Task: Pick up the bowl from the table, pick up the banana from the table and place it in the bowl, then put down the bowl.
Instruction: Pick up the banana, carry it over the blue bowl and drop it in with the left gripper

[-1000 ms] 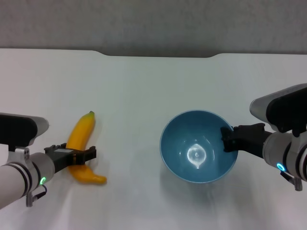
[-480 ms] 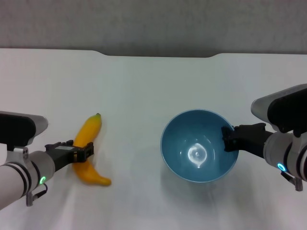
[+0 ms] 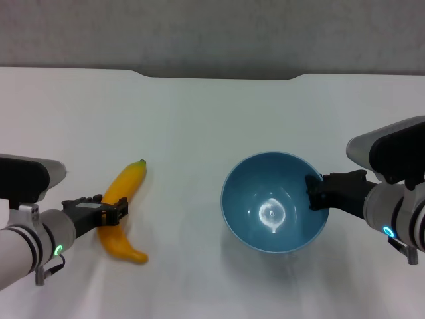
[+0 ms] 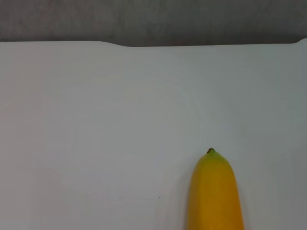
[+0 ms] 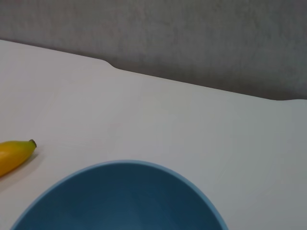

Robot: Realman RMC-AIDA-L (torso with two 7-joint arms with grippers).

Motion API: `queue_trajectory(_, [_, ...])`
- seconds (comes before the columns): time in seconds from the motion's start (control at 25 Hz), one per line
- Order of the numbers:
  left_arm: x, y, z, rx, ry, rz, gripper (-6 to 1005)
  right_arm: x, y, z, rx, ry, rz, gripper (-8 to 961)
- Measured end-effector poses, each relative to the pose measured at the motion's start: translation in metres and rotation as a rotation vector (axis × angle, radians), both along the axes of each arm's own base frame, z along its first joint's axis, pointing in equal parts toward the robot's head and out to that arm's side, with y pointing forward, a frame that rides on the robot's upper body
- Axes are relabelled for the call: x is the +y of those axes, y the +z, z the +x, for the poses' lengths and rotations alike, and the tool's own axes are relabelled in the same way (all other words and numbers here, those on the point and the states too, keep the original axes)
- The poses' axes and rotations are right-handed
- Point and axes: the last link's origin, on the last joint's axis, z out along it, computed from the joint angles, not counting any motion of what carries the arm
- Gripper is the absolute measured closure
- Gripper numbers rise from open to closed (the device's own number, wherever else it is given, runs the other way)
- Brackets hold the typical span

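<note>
The light-blue bowl (image 3: 265, 199) is right of centre, held just above the white table (image 3: 199, 113), tipped a little, with a faint shadow under its near side. My right gripper (image 3: 316, 193) is shut on the bowl's right rim. The yellow banana (image 3: 127, 191) lies at the left, stem tip pointing to the far right. My left gripper (image 3: 109, 214) is shut across its middle. The left wrist view shows the banana's tip end (image 4: 213, 196) over bare table. The right wrist view shows the bowl's rim (image 5: 120, 165) and, beyond it, the banana's tip (image 5: 14, 154).
The table's far edge has a shallow notch (image 3: 219, 76), with a grey wall behind it. Only the bowl, the banana and my two arms show on or above the table.
The banana has turned in my left gripper, its stem tip swinging to the right and slightly nearer. The bowl and right gripper have hardly moved.
</note>
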Motion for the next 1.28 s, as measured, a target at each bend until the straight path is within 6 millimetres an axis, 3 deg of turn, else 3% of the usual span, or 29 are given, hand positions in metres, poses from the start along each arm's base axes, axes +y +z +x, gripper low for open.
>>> queue_trajectory(0.24, [-0.001, 0.007, 0.008, -0.029, -0.017, 0.014, 472, 0.000, 0.001, 0.004, -0.003, -0.009, 0.003, 889])
queue_trajectory(0.36, [-0.004, 0.030, 0.021, -0.094, -0.037, 0.061, 473, 0.000, 0.001, 0.006, -0.003, -0.012, 0.005, 888])
queue_trajectory(0.6, [-0.006, 0.055, 0.039, -0.252, -0.040, 0.029, 471, 0.002, -0.004, 0.013, 0.004, -0.015, 0.013, 886])
queue_trajectory(1.08, [-0.019, 0.086, 0.086, -0.626, -0.317, -0.095, 450, 0.008, -0.029, -0.005, 0.058, 0.044, -0.032, 883])
queue_trajectory(1.28, [-0.019, 0.081, 0.089, -0.749, -0.355, -0.125, 442, 0.012, -0.035, -0.016, 0.073, 0.073, -0.043, 881])
